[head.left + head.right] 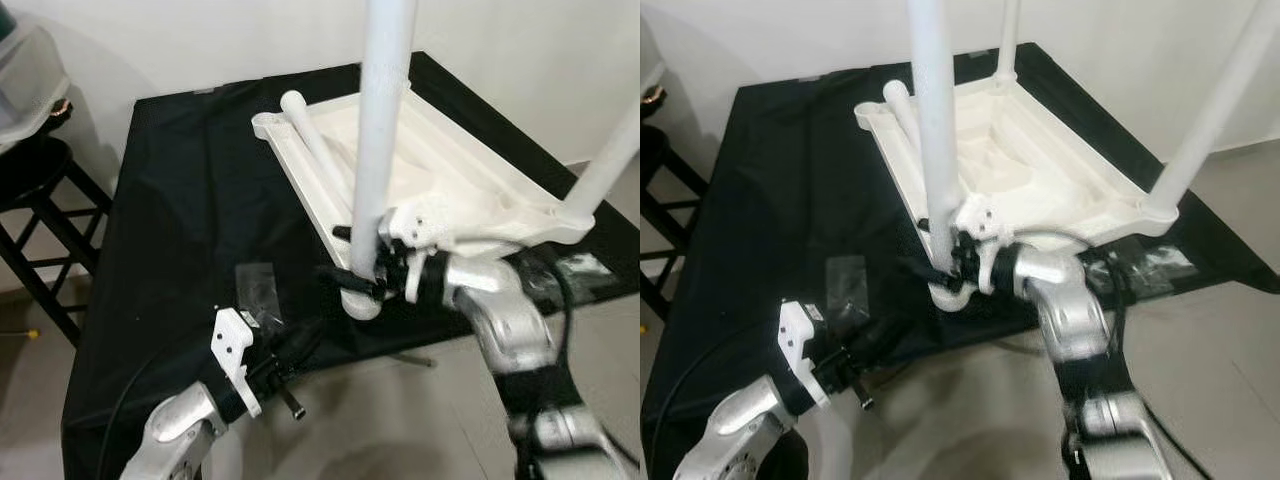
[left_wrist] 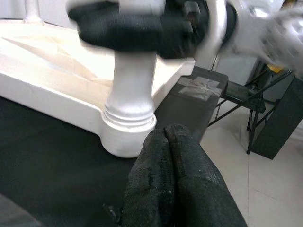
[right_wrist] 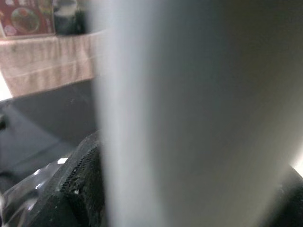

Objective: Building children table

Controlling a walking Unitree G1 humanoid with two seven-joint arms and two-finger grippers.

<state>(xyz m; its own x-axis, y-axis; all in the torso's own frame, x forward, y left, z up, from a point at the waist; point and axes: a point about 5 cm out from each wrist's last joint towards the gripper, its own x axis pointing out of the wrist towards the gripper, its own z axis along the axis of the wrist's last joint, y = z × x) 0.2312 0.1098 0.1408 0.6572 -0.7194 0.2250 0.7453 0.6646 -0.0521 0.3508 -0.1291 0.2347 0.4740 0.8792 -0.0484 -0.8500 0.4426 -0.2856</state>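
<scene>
While its two black fingers lie pressed together with nothing between them, the left gripper hovers at the near edge of the black-draped table, low and to the left of the work. Just beyond its tips, on the cloth, lies a strip of clear tape.

A little farther in, the right gripper reaches in from the right and clamps the upright white leg low down, just above its threaded base; the wrist camera shows the pale tube close up with a black finger against its side. That leg stands in the near corner socket of the white tabletop, which lies upside down on the cloth with this corner at the table's near edge.

Farther right, a second white leg rises tilted from another corner of the tabletop. A third leg stands at the far corner, and a fourth leg lies loose along the tabletop's left rim, beside the empty left corner socket.

Off to the far left stands a black stool on the pale floor.
</scene>
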